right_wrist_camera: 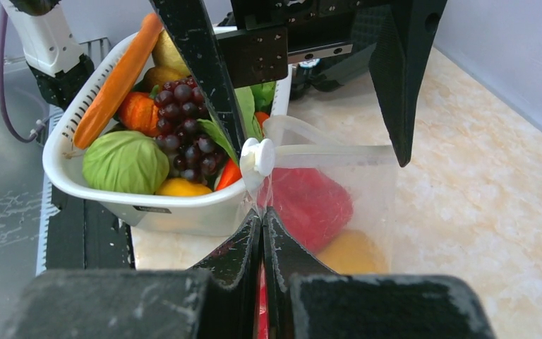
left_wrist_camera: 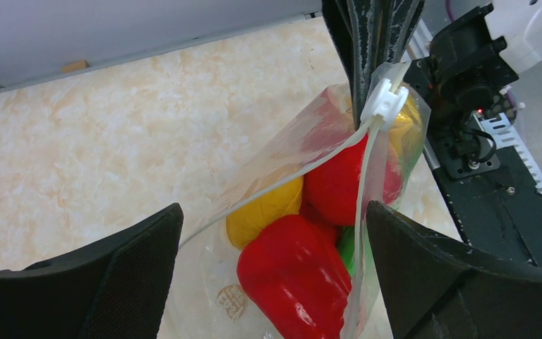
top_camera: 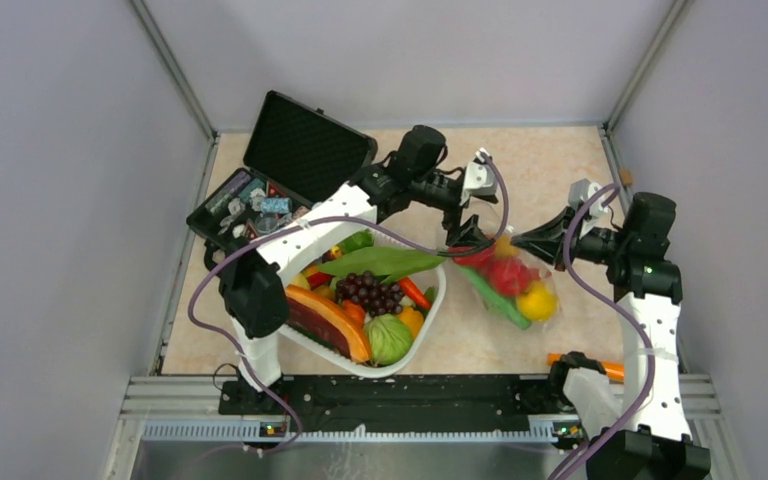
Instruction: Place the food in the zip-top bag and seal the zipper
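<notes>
The zip-top bag [top_camera: 512,285] hangs from my right gripper over the table, right of the basket, holding the food: red pieces [left_wrist_camera: 296,282], a yellow lemon [left_wrist_camera: 265,208] and a green piece [left_wrist_camera: 349,251]. My right gripper [right_wrist_camera: 262,229] is shut on the bag's edge just below the white slider [right_wrist_camera: 257,157]; it also shows in the top view [top_camera: 522,240]. The zipper [left_wrist_camera: 275,180] splits into two strips from the slider [left_wrist_camera: 384,102], so the mouth gapes. My left gripper [left_wrist_camera: 274,212] is open, one finger on each side of the bag mouth, and touches nothing.
A white basket [top_camera: 430,320] left of the bag holds a papaya slice [top_camera: 325,315], grapes [top_camera: 370,292], a cabbage [top_camera: 388,340] and other toys. An open black case [top_camera: 305,145] stands at the back left. An orange piece [top_camera: 600,367] lies by the right arm's base.
</notes>
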